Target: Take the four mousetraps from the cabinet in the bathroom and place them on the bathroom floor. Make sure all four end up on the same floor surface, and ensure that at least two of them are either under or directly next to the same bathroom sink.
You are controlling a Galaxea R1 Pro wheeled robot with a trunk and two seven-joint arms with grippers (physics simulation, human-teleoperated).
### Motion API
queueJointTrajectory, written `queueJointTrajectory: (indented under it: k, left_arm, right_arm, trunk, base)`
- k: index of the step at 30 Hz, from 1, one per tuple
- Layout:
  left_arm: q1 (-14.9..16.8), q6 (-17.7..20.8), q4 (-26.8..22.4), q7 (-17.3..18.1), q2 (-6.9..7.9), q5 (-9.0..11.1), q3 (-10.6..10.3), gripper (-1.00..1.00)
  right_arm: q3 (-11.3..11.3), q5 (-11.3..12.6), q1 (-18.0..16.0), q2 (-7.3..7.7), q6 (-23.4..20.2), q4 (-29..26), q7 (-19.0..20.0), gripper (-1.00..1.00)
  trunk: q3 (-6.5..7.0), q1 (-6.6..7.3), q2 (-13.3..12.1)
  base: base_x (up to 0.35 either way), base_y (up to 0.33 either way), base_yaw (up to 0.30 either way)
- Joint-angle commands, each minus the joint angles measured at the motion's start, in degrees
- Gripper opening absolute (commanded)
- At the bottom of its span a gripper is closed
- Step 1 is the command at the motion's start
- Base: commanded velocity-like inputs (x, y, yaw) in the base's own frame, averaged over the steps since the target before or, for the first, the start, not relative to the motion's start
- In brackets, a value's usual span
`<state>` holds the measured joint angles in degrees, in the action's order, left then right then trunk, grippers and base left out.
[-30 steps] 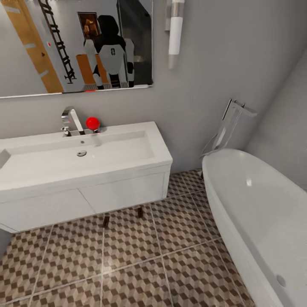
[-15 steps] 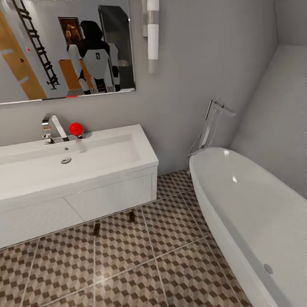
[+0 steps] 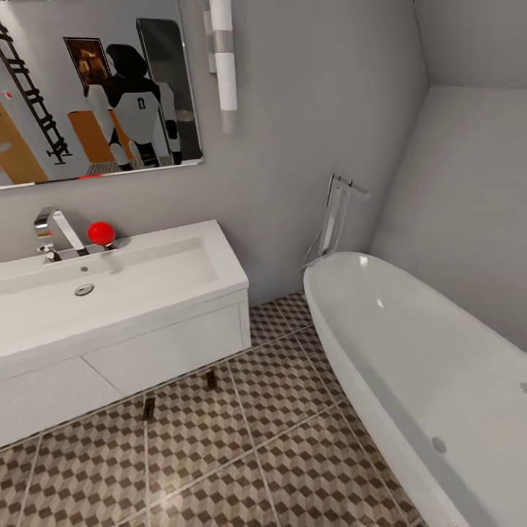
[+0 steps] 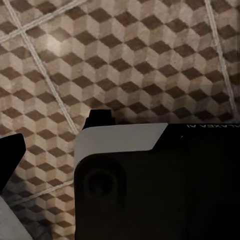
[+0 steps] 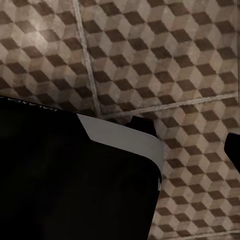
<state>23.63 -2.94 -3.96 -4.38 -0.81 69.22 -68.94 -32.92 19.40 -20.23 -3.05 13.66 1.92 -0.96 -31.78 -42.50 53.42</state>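
At 8 o'clock, two mousetraps [image 3: 149, 408] lay beside the sink [image 3: 110, 289]; fingers' state unclear; next, probably fetch remaining traps from cabinet.

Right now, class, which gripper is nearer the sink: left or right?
Probably left, not certain. The sink lies at the head view's left, that arm's side. The left gripper and the right gripper both face the bathroom floor.
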Motion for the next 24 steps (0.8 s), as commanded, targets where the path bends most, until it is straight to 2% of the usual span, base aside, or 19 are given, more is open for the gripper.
queueJointTrajectory:
  k: [1,24]
  left_arm:
    - [0.01,-0.14,-0.08,-0.31,0.02,0.39,-0.49,1.00]
    - [0.01,-0.14,-0.08,-0.28,0.02,0.39,-0.49,1.00]
  right_arm:
    - [-0.48,0.38,-0.07,-0.07,0.31,0.20,-0.10,1.00]
    - [-0.56,0.29,-0.07,-0.20,0.31,0.13,-0.10,1.00]
  trunk:
    - [0.03,0.00,0.03]
    - [1.77,0.00,0.03]
  base:
    - [0.000,0.000,-0.206]
    - [0.000,0.000,-0.207]
